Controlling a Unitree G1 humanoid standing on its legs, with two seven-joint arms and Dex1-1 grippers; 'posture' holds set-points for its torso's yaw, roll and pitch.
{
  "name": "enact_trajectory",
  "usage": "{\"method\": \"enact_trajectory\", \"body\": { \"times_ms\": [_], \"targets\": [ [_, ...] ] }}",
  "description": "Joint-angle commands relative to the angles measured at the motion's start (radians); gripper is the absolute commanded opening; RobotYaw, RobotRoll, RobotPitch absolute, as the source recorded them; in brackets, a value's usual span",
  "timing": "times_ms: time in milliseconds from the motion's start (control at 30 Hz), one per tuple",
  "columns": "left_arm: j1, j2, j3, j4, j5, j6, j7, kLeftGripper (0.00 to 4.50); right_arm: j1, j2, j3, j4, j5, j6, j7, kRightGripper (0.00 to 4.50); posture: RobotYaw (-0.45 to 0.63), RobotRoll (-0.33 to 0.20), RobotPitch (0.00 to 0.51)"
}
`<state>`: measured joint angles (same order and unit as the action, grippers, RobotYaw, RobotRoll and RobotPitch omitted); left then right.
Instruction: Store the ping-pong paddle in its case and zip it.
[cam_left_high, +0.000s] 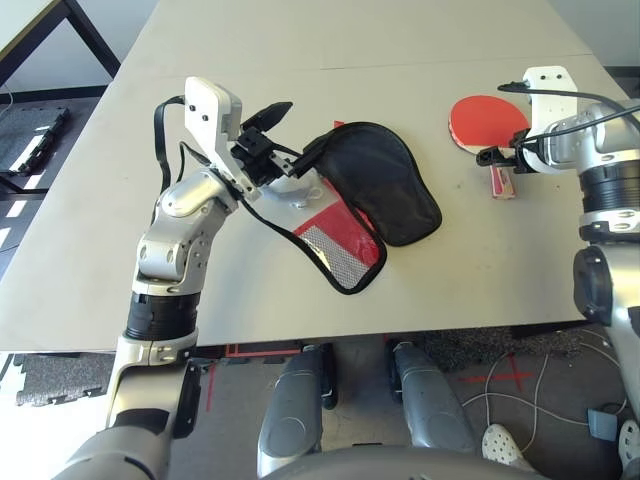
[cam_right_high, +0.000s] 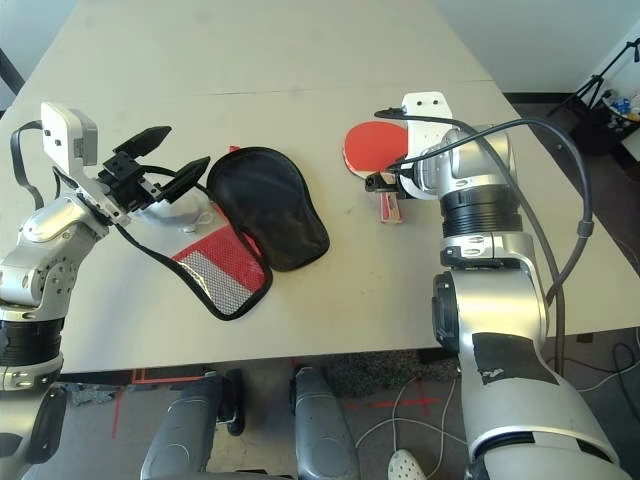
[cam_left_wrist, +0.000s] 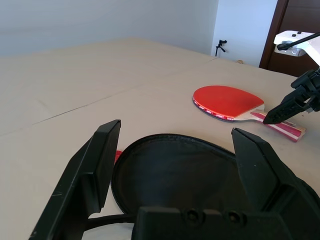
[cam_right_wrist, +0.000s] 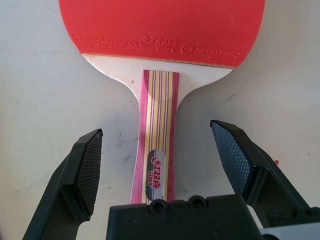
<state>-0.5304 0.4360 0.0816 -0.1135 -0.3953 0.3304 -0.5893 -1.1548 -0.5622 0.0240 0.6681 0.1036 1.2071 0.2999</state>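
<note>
The ping-pong paddle (cam_left_high: 485, 122) lies flat at the right of the table, red face up, its striped handle (cam_right_wrist: 156, 125) pointing toward me. My right gripper (cam_right_wrist: 157, 130) stands open astride that handle, with a gap between each finger and the wood. The case (cam_left_high: 385, 185) lies unzipped mid-table: the black-lined half is folded open, and the red and mesh half (cam_right_high: 220, 272) sits nearer the front edge. My left gripper (cam_right_high: 170, 160) is open over the case's left end with nothing between its fingers (cam_left_wrist: 95, 170).
The beige table (cam_left_high: 300, 40) has a seam across its far part. Its front edge (cam_left_high: 300, 340) runs close to the case's mesh half. Dark floor mats (cam_left_high: 30, 135) lie off the left side.
</note>
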Motion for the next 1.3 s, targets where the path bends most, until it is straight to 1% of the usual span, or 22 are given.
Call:
{"method": "enact_trajectory", "body": {
  "times_ms": [33,233,267,300,333,433,467,500,600,633,767,933,1100,1167,1300],
  "targets": [
    [0.017,-0.005,-0.013,-0.011,0.014,-0.009,-0.003,4.5,0.022,0.015,0.009,0.063,-0.026,-0.042,-0.002,4.45,0.0,0.0,0.197],
    [0.004,-0.01,-0.017,-0.006,0.021,-0.009,-0.006,4.5,0.015,0.038,0.019,0.159,-0.051,-0.107,0.021,4.45,-0.01,0.0,0.196],
    [0.003,-0.011,-0.017,-0.006,0.021,-0.009,-0.006,4.5,0.017,0.04,0.023,0.167,-0.056,-0.114,0.026,4.1,-0.01,0.0,0.197],
    [0.002,-0.011,-0.017,-0.007,0.022,-0.009,-0.006,4.5,0.018,0.041,0.023,0.172,-0.059,-0.12,0.028,3.91,-0.01,0.0,0.197],
    [0.001,-0.011,-0.018,-0.007,0.022,-0.008,-0.006,4.5,0.02,0.043,0.024,0.174,-0.062,-0.124,0.029,3.53,-0.01,0.0,0.198],
    [0.002,-0.011,-0.02,-0.008,0.025,-0.008,-0.007,4.5,0.027,0.044,0.028,0.163,-0.068,-0.126,0.035,2.59,-0.01,0.0,0.2],
    [0.003,-0.012,-0.021,-0.01,0.025,-0.007,-0.007,4.5,0.033,0.043,0.032,0.147,-0.07,-0.123,0.037,2.38,-0.01,0.0,0.201],
    [0.004,-0.011,-0.021,-0.011,0.025,-0.007,-0.006,4.5,0.037,0.041,0.033,0.133,-0.071,-0.119,0.038,1.95,-0.01,0.0,0.202],
    [0.007,-0.011,-0.023,-0.013,0.026,-0.005,-0.006,4.5,0.056,0.035,0.039,0.074,-0.072,-0.104,0.042,1.25,-0.01,0.0,0.205],
    [0.007,-0.011,-0.023,-0.013,0.026,-0.005,-0.006,4.5,0.065,0.033,0.04,0.051,-0.075,-0.102,0.042,1.13,-0.01,0.0,0.205],
    [0.009,-0.01,-0.024,-0.012,0.026,-0.004,-0.007,4.5,0.108,0.027,0.036,-0.058,-0.086,-0.095,0.032,1.13,-0.01,0.0,0.209],
    [0.012,-0.01,-0.028,-0.011,0.028,-0.003,-0.008,4.5,0.186,0.024,0.034,-0.248,-0.081,-0.079,0.038,1.13,-0.02,0.0,0.213],
    [0.015,-0.006,-0.028,-0.013,0.027,0.002,-0.011,4.5,0.257,0.046,0.023,-0.472,-0.062,-0.046,0.036,1.13,-0.02,0.0,0.218],
    [0.015,-0.004,-0.028,-0.012,0.028,0.003,-0.013,4.5,0.274,0.065,0.019,-0.546,-0.05,-0.016,0.035,1.13,-0.02,0.0,0.22],
    [0.017,0.004,-0.029,-0.014,0.028,0.01,-0.019,4.5,0.301,0.132,0.026,-0.702,-0.033,0.08,0.017,1.13,-0.02,0.0,0.226]
  ]
}}
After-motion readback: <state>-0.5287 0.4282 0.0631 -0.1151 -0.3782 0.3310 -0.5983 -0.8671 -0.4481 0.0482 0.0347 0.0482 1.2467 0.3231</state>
